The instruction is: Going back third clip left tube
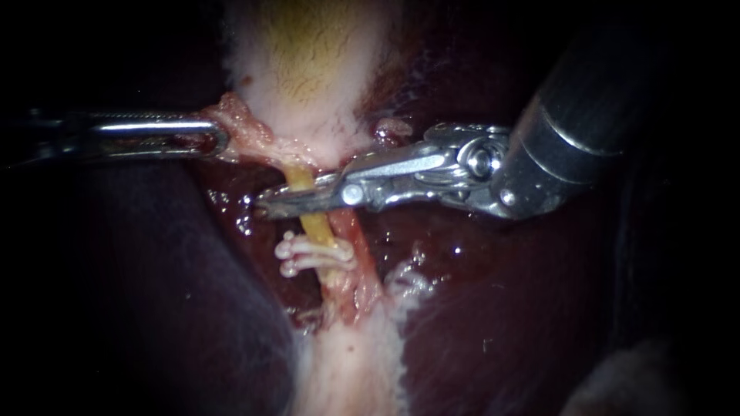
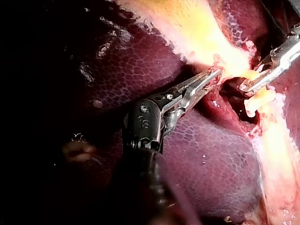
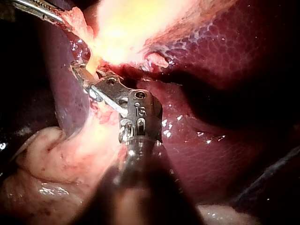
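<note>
Endoscope view: left instrument (image 1: 221,141) jaws clench gallbladder (image 1: 308,65) tissue, centre left; right instrument (image 1: 297,192) jaws gape around the left tube (image 1: 316,226). Next, probably: stay in place, across the left tube.

The right instrument (image 1: 297,196) crosses the yellow tube (image 1: 316,229), hiding a stretch of it.

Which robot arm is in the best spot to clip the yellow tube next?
The right. My right instrument lies across the yellow tube just above the two clips; my left instrument is gripping tissue.
</note>
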You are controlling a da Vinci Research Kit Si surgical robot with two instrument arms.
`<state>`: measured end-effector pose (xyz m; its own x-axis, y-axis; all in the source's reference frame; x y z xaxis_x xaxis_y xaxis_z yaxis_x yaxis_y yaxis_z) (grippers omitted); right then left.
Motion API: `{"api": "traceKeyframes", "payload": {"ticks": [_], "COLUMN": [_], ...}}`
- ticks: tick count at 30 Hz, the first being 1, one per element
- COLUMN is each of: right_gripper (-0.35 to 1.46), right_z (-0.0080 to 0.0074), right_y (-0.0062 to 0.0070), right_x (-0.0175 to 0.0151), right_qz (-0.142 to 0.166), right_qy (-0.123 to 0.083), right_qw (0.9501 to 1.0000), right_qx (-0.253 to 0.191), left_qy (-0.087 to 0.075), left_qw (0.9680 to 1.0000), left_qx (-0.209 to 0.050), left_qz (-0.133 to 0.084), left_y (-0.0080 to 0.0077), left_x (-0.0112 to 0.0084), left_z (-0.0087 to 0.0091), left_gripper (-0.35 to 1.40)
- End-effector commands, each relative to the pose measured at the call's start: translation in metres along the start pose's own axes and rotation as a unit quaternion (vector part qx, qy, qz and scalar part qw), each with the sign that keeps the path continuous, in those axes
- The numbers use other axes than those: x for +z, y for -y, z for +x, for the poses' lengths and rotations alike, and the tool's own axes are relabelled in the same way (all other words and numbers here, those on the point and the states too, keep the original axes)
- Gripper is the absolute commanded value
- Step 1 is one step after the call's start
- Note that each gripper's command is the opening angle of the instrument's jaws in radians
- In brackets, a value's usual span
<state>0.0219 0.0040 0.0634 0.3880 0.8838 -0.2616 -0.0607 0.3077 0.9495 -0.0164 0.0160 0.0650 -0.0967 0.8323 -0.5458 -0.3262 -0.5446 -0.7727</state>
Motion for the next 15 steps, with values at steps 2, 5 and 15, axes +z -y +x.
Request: {"api": "traceKeyframes", "payload": {"ticks": [2, 5, 15], "right_gripper": [-0.35, -0.35, -0.35], "right_z": [0.0, 0.0, 0.0], "right_y": [0.0, 0.0, 0.0], "right_x": [0.0, 0.0, 0.0], "right_qz": [0.0, 0.0, 0.001], "right_qy": [0.0, 0.0, 0.001], "right_qw": [1.0, 1.0, 1.0], "right_qx": [0.0, 0.0, 0.0], "left_qy": [0.0, 0.0, 0.0], "left_qw": [1.0, 1.0, 1.0], "left_qx": [0.0, 0.0, 0.0], "left_qz": [0.0, 0.0, 0.0], "left_y": [0.0, 0.0, 0.0], "left_x": [-0.0001, -0.0001, -0.0001], "left_z": [0.0, 0.0, 0.0], "left_gripper": [-0.35, -0.35, -0.35]}}
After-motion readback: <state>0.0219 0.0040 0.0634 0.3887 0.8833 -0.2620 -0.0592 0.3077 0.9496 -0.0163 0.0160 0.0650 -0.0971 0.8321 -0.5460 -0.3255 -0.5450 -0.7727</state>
